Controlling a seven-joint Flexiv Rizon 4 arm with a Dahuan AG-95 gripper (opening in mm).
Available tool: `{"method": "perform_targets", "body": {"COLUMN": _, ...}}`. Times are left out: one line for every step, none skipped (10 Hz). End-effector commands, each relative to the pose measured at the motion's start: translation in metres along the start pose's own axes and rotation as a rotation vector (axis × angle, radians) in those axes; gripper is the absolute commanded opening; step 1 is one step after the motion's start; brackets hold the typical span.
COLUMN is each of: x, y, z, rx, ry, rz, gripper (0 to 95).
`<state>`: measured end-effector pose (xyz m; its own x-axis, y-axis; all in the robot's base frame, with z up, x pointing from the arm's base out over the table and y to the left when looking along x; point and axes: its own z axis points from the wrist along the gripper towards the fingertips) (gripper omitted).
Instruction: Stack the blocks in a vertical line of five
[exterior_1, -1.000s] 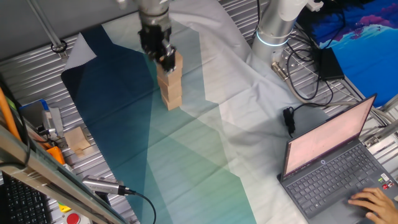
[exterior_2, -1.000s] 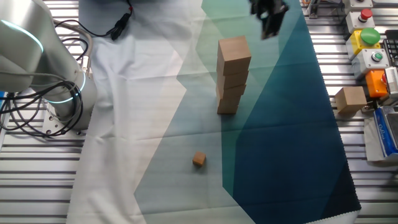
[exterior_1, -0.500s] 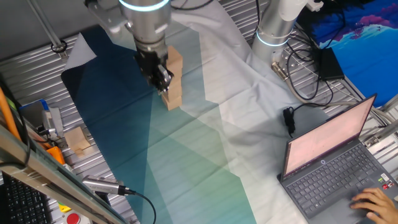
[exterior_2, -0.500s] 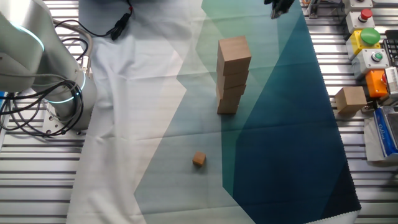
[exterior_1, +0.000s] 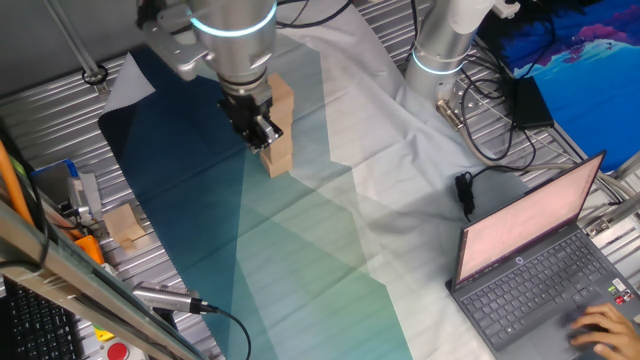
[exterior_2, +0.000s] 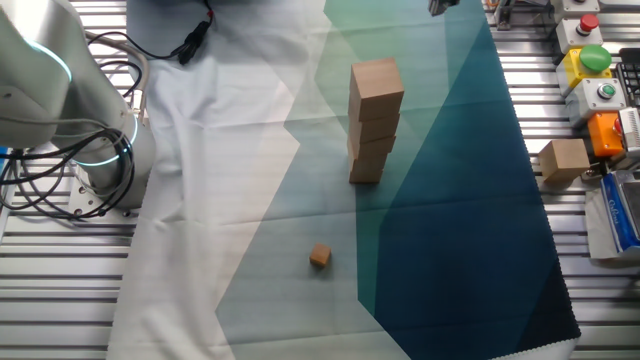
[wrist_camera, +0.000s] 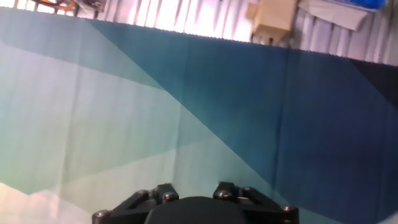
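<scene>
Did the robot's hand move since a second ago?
Yes. In the other fixed view the gripper has moved away from the stack of blocks and nearly slipped off the top edge. The stack itself has not budged.

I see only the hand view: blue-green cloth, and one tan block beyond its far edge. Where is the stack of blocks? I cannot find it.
Observer: The stack stands upright on the cloth, outside your picture. The gripper is raised to one side of it and does not touch it.
Operator: Does anything else lie on the cloth?
Observer: Yes, one much smaller cube lies alone, apart from the stack.
Operator: And the tan block, where exactly is it?
Observer: The tan block sits off the cloth on the metal table, beside an orange box.
</scene>
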<state>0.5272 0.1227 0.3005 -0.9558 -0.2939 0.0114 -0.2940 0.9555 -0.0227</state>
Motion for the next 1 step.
{"method": "perform_targets", "body": {"x": 0.0032, "y": -0.0004, "z": 0.0004, "rx": -0.004, "ry": -0.006, "rz": -0.041, "gripper": 0.0}}
